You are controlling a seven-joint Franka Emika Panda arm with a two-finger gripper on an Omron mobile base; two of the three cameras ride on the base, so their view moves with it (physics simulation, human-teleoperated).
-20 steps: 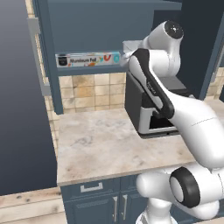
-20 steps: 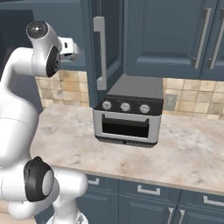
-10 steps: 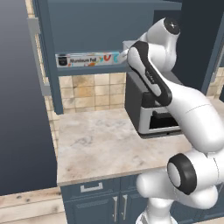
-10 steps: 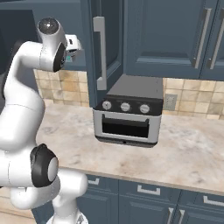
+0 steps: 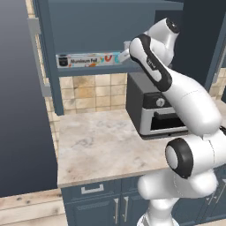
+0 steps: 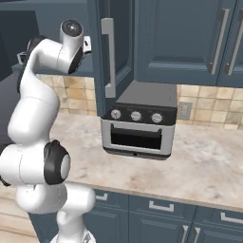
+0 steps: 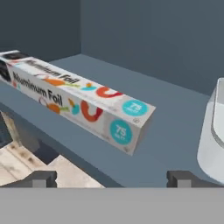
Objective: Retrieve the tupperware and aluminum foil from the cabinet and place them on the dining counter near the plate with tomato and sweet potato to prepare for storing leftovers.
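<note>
Aluminum foil (image 7: 78,103) lies lengthwise on the shelf inside the cabinet (image 5: 110,26), along the shelf's front edge. Tupperware (image 7: 213,135) sits on the same shelf, beside the box's near end, apart from it. Gripper (image 7: 112,178) is in front of the shelf edge, between the two. Toaster oven (image 6: 140,126) stands on the wall counter (image 5: 101,141) below, right of the open cabinet bay.

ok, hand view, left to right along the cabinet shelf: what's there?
aluminum foil → bare stretch of the cabinet shelf → tupperware at the right edge.
</note>
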